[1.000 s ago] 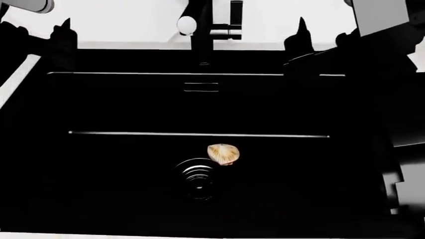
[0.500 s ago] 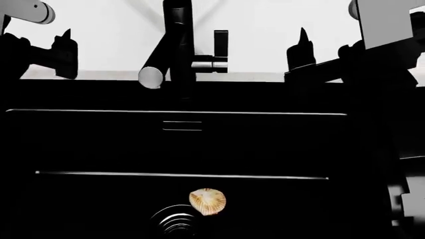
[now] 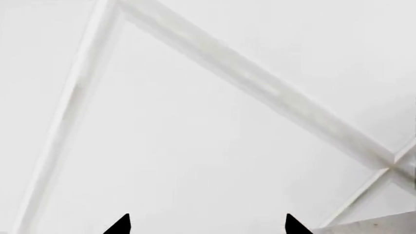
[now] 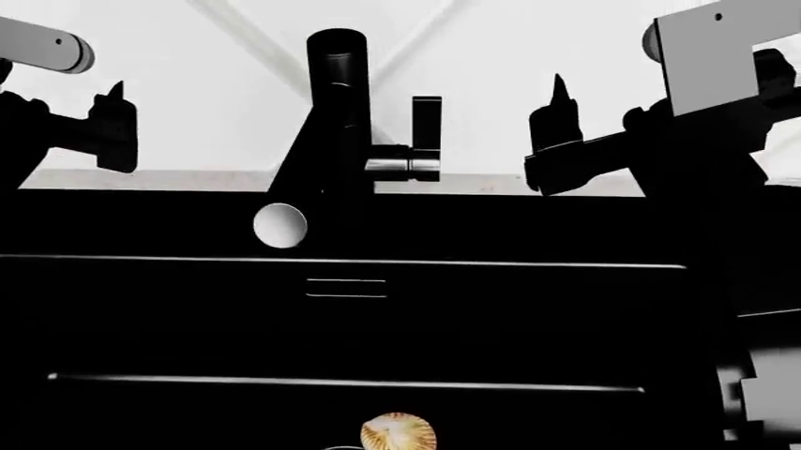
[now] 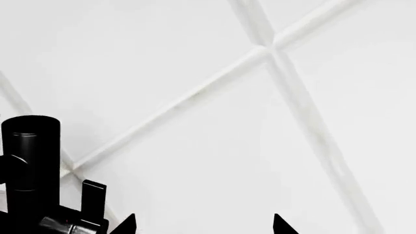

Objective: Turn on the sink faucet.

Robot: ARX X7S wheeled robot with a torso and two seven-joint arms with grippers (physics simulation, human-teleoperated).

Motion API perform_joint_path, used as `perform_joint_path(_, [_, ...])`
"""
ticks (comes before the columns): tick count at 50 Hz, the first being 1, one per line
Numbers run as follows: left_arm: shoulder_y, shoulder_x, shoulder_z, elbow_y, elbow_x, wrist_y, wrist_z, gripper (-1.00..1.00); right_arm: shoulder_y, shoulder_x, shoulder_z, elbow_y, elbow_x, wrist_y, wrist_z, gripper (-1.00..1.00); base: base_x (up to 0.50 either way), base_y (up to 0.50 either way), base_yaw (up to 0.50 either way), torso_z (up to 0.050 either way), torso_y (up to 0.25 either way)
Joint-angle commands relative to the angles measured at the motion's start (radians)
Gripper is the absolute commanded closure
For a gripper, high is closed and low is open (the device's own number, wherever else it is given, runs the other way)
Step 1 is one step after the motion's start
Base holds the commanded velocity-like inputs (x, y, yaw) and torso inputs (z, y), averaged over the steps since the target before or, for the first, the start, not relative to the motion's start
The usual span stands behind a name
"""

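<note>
The sink faucet (image 4: 336,103) stands at the back rim of the sink (image 4: 375,319), a matte black post. Its slanted spout ends in a round pale opening (image 4: 279,226). A short flat lever (image 4: 426,122) stands upright on the post's right side. My right gripper (image 4: 558,117) hovers open to the right of the lever, apart from it. The right wrist view shows the post (image 5: 29,156) and lever (image 5: 94,195) beside my right gripper (image 5: 203,223). My left gripper (image 4: 115,117) hangs open far left of the faucet. In the left wrist view, my left gripper (image 3: 206,223) faces only white wall.
A pale ribbed shell-like thing (image 4: 398,433) lies on the sink floor at the bottom edge of the head view. A white tiled wall (image 4: 526,47) rises behind the faucet. My right arm's grey link (image 4: 719,56) sits at the upper right.
In the head view the sink and faucet have slid downward. The drain has almost left the frame and more wall shows. Both grippers stay open, the right one slightly nearer the lever.
</note>
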Motion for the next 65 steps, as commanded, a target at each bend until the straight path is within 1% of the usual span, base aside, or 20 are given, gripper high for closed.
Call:
perform_joint_path(1, [0.041, 0.001, -0.016, 0.011, -0.017, 0.019, -0.008, -1.0, -0.024, -0.022, 0.026, 0.014, 0.015, -0.025, 0.02, -1.0, 0.0, 0.0, 0.0, 0.0, 0.0])
perform_joint_path(8, [0.102, -0.005, -0.039, 0.076, -0.039, 0.014, -0.031, -1.0, -0.021, -0.106, 0.014, 0.078, 0.028, -0.097, 0.006, -1.0, 0.0, 0.0, 0.0, 0.0, 0.0])
perform_joint_path(11, [0.136, -0.015, -0.05, 0.123, -0.052, -0.001, -0.04, -1.0, -0.023, -0.129, -0.014, 0.075, 0.021, -0.094, 0.006, -1.0, 0.0, 0.0, 0.0, 0.0, 0.0])
perform_joint_path(17, [0.185, -0.034, -0.071, 0.2, -0.075, -0.027, -0.056, -1.0, -0.039, -0.14, -0.031, 0.045, 0.027, -0.062, 0.015, -1.0, 0.0, 0.0, 0.0, 0.0, 0.0])
perform_joint_path(23, [0.199, -0.029, -0.072, 0.182, -0.076, -0.01, -0.054, -1.0, -0.032, -0.163, -0.045, 0.107, 0.017, -0.087, 0.012, -1.0, 0.0, 0.0, 0.0, 0.0, 0.0])
perform_joint_path(27, [0.196, -0.025, -0.065, 0.169, -0.069, 0.005, -0.054, -1.0, -0.004, -0.191, -0.063, 0.198, -0.003, -0.139, 0.002, -1.0, 0.0, 0.0, 0.0, 0.0, 0.0])
perform_joint_path(31, [0.193, -0.027, -0.073, 0.172, -0.081, -0.009, -0.05, -1.0, 0.015, -0.213, -0.08, 0.277, -0.017, -0.185, -0.015, -1.0, 0.0, 0.0, 0.0, 0.0, 0.0])
perform_joint_path(32, [0.194, -0.024, -0.093, 0.177, -0.098, 0.003, -0.049, -1.0, 0.023, -0.22, -0.086, 0.301, -0.022, -0.197, -0.02, -1.0, 0.0, 0.0, 0.0, 0.0, 0.0])
perform_joint_path(36, [0.196, -0.026, -0.09, 0.172, -0.089, 0.04, -0.044, -1.0, 0.048, -0.238, -0.098, 0.36, -0.029, -0.224, -0.033, -1.0, 0.0, 0.0, 0.0, 0.0, 0.0])
perform_joint_path(37, [0.198, -0.024, -0.087, 0.167, -0.08, 0.078, -0.044, -1.0, 0.056, -0.243, -0.1, 0.375, -0.031, -0.23, -0.037, -1.0, 0.0, 0.0, 0.0, 0.0, 0.0])
perform_joint_path(39, [0.19, -0.02, -0.104, 0.154, -0.096, 0.072, -0.044, -1.0, 0.073, -0.255, -0.104, 0.41, -0.033, -0.248, -0.044, -1.0, 0.0, 0.0, 0.0, 0.0, 0.0])
perform_joint_path(45, [0.199, -0.033, -0.097, 0.174, -0.096, 0.065, -0.034, -1.0, 0.104, -0.282, -0.113, 0.513, -0.039, -0.292, -0.063, -1.0, 0.0, 0.0, 0.0, 0.0, 0.0])
perform_joint_path(53, [0.202, -0.027, -0.1, 0.166, -0.096, 0.079, -0.043, -1.0, 0.147, -0.309, -0.123, 0.645, -0.055, -0.362, -0.076, -1.0, 0.0, 0.0, 0.0, 0.0, 0.0])
perform_joint_path(54, [0.204, -0.029, -0.097, 0.168, -0.094, 0.077, -0.042, -1.0, 0.169, -0.32, -0.123, 0.702, -0.061, -0.39, -0.076, -1.0, 0.0, 0.0, 0.0, 0.0, 0.0])
perform_joint_path(59, [0.211, -0.036, -0.089, 0.178, -0.091, 0.075, -0.035, -1.0, 0.227, -0.348, -0.122, 0.853, -0.071, -0.472, -0.082, -1.0, 0.0, 0.0, 0.0, 0.0, 0.0])
perform_joint_path(65, [0.214, -0.046, -0.09, 0.199, -0.09, 0.078, -0.036, -1.0, 0.331, -0.399, -0.124, 1.115, -0.087, -0.616, -0.109, -1.0, 0.0, 0.0, 0.0, 0.0, 0.0])
